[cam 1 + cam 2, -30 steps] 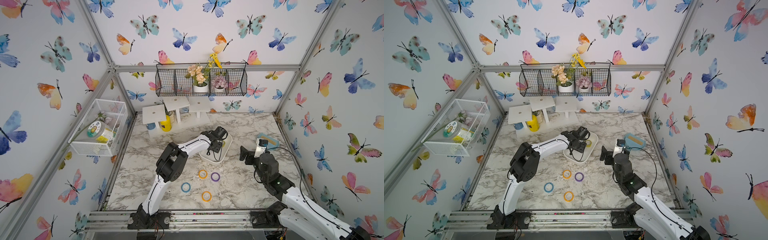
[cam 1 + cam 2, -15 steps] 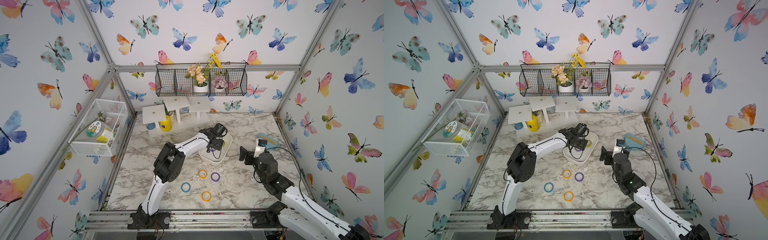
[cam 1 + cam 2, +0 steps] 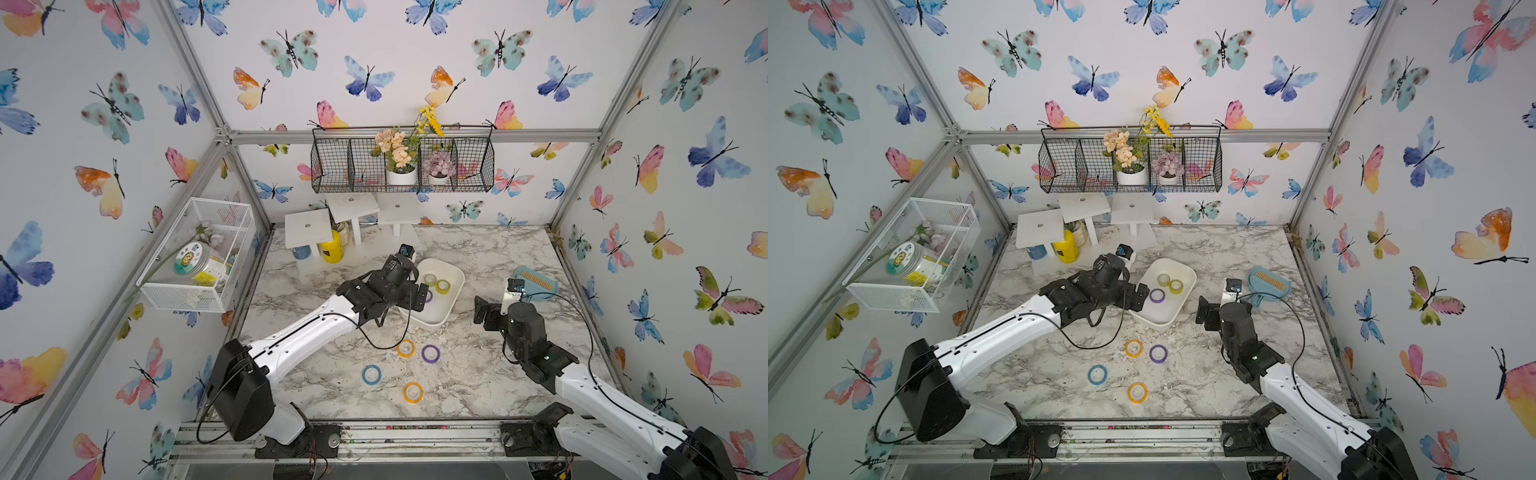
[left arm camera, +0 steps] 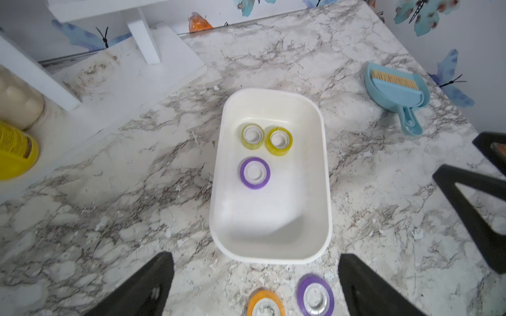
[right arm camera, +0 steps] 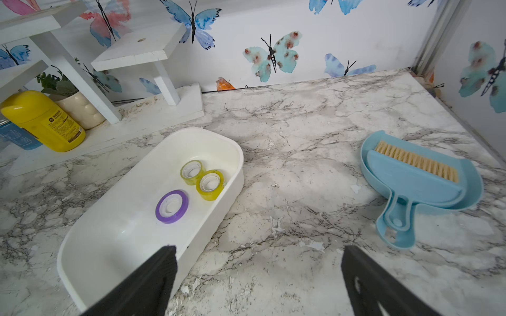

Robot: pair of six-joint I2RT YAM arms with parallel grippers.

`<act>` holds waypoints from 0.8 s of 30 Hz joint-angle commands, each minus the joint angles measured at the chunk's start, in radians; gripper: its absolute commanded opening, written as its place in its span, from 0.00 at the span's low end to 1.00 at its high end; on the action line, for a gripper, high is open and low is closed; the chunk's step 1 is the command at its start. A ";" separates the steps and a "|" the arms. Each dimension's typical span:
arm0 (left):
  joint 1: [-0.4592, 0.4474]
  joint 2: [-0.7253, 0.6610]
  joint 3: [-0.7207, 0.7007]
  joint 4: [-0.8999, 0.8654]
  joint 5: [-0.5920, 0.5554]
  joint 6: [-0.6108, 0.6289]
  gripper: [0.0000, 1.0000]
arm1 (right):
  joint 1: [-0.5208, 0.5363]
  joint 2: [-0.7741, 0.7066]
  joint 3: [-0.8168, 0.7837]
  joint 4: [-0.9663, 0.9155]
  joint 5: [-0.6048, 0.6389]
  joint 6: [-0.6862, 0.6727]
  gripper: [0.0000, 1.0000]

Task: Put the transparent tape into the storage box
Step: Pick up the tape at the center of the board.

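Note:
The white storage box (image 4: 327,191) stands mid-table, seen in both top views (image 3: 455,291) (image 3: 1188,286). Two rolls of transparent tape (image 4: 252,136) (image 4: 278,141) lie side by side on its floor toward the far end, with a purple roll (image 4: 255,173) beside them. My left gripper (image 4: 256,276) hangs open and empty above the table just off the box's near-left end (image 3: 417,286). To the right of the box my right gripper (image 5: 258,260) is open and empty too (image 3: 484,305).
Two orange rolls (image 3: 406,348) (image 3: 413,392), a purple roll (image 3: 430,353) and a blue roll (image 3: 371,374) lie on the marble in front of the box. A blue dustpan with brush (image 3: 536,284) sits at the right. White stands and a yellow bottle (image 3: 331,246) stand at the back left.
My left gripper has gone from nearly shut to wide open and has drawn back from over the box toward its near-left end. The right arm has hardly moved.

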 commanded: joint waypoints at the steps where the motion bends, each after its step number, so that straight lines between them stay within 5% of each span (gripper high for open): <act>1: -0.003 -0.080 -0.087 -0.048 -0.024 -0.035 0.99 | -0.004 0.013 0.026 0.017 -0.026 0.010 0.99; 10: -0.003 -0.203 -0.274 -0.109 -0.004 -0.045 0.99 | -0.004 0.047 0.022 0.041 -0.037 -0.012 0.99; 24: -0.106 0.045 -0.262 -0.102 0.022 -0.060 0.99 | -0.004 0.069 0.005 0.080 -0.023 -0.030 0.99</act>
